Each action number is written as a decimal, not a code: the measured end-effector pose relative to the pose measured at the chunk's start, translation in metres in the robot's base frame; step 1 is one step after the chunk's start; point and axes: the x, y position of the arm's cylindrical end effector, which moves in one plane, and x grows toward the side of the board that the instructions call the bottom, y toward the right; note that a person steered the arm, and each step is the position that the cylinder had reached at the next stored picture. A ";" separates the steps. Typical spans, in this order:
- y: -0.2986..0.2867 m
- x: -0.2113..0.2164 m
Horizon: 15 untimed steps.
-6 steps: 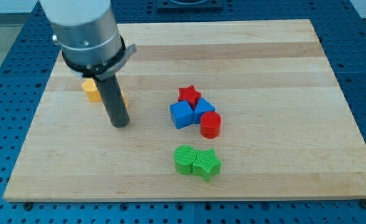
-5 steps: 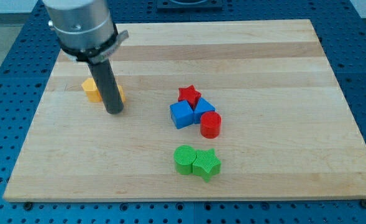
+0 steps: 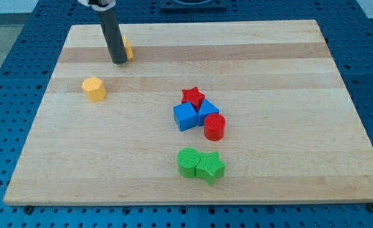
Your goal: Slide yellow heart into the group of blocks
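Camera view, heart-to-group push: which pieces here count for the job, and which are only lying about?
Part of the job:
- my tip, by the view's top left
- yellow block, half hidden behind the rod, presumably the heart
- the group: red star, two blue blocks, red cylinder

Lying about:
- yellow hexagon-like block
- green cylinder, green star

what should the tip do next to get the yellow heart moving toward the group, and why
Probably carry my tip around to the view's top-left of the yellow block peeking out behind the rod. The red star and blue blocks lie toward the view's lower right, so pushing must start from the far side.
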 end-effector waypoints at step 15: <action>-0.003 0.143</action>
